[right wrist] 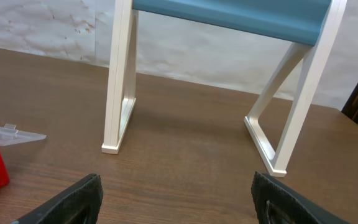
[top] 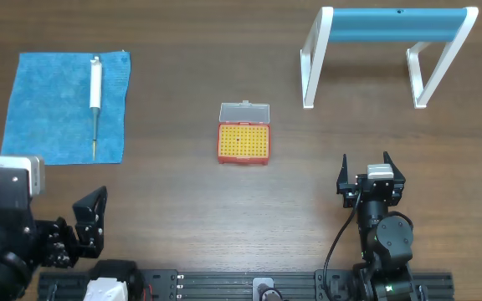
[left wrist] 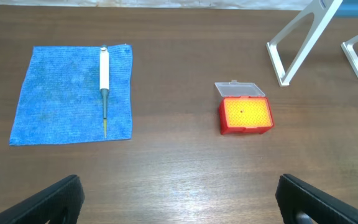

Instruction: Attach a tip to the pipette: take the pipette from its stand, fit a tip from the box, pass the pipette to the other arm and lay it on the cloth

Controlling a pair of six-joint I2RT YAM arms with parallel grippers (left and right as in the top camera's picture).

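The pipette lies on the cloth — light, stiff, its thin tip likely fragile, best held round the white barrel — while left gripper and right gripper stand wide open, empty.

A broad band of bare table is lying open along the near edge, where the left gripper and the right gripper are sitting with fingers spread wide. The tip box is standing alone at the middle, leaving wide lanes on both sides. The cloth is lying flat toward the far left corner, carrying the pipette. The stand is blocking the far right corner, with a gap showing between its legs.
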